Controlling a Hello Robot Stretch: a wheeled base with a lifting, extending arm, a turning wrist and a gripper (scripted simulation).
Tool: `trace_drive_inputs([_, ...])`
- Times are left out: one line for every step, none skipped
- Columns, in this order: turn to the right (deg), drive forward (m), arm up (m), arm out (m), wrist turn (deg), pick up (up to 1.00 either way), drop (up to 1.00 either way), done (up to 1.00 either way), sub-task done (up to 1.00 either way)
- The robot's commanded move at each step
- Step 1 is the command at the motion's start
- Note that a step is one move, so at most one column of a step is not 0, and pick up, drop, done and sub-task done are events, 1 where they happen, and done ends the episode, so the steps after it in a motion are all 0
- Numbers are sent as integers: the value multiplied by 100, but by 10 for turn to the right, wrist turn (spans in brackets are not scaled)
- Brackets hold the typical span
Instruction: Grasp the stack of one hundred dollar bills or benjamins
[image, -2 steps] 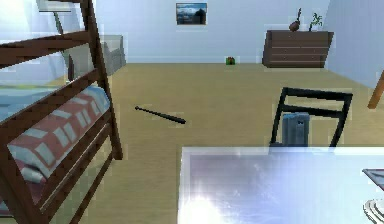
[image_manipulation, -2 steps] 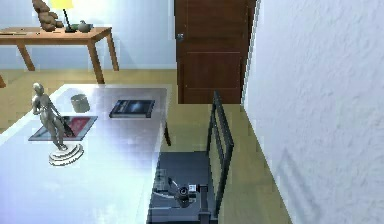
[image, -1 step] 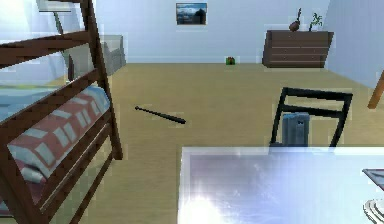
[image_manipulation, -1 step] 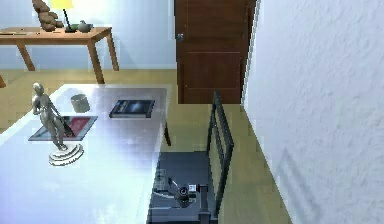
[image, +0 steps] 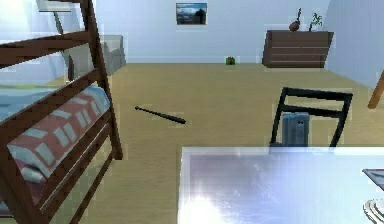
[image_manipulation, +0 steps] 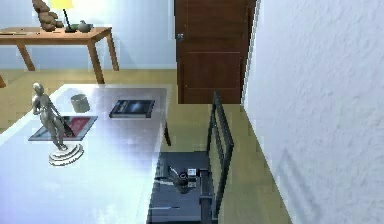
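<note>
- The gripper (image_manipulation: 180, 178) is showing at the dark chair's (image_manipulation: 165, 206) seat; whether it is holding anything cannot be told.
- A statuette (image_manipulation: 45, 118) is standing on the glossy table (image_manipulation: 120, 155), just beside a flat grey-edged item (image_manipulation: 72, 126).
- A cup (image_manipulation: 79, 102) and a dark book (image_manipulation: 132, 108) are sitting farther back. Which item, if any, is the stack of bills cannot be told.
- A wooden door (image_manipulation: 210, 45) is standing shut beyond.

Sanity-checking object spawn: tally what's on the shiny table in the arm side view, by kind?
Statuette: 1
Small grey cup: 1
Flat book-like items: 2
Total: 4
</note>
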Motion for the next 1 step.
trace_drive_inputs([0, 0, 0, 0, 0, 0, 0, 100, 0])
